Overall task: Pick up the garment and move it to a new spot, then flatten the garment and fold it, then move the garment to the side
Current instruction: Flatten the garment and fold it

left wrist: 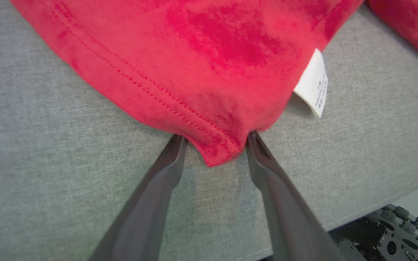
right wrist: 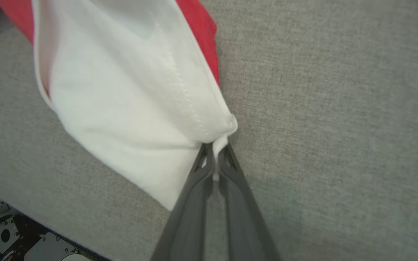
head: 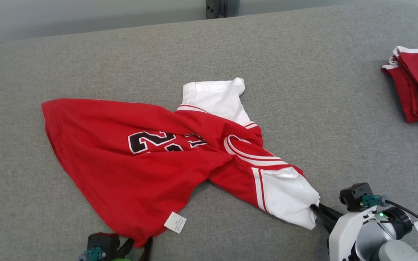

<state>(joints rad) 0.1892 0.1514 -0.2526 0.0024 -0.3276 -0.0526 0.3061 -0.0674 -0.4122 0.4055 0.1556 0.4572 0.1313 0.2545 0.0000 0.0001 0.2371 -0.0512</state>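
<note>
A: Garment [head: 136,159]?
B: Red jersey, white sleeves, twisted at the grey cushion's [head: 303,54] centre. Right gripper [right wrist: 214,148] clamps a sleeve [head: 289,199] at four o'clock; left gripper's [left wrist: 214,139] jaws are spread around the hem [left wrist: 180,105] at seven.
A: Hidden?
B: Folds swallow part of its number [head: 147,140].

The left gripper [head: 139,247] sits low at the left, with its two dark fingers [left wrist: 172,156] spread apart. The right gripper [head: 315,209] comes in from the lower right on a pale arm [head: 345,232]. Its fingers [right wrist: 230,163] are pressed tight together, pinching the shirt [head: 140,170] by a white sleeve.
</note>
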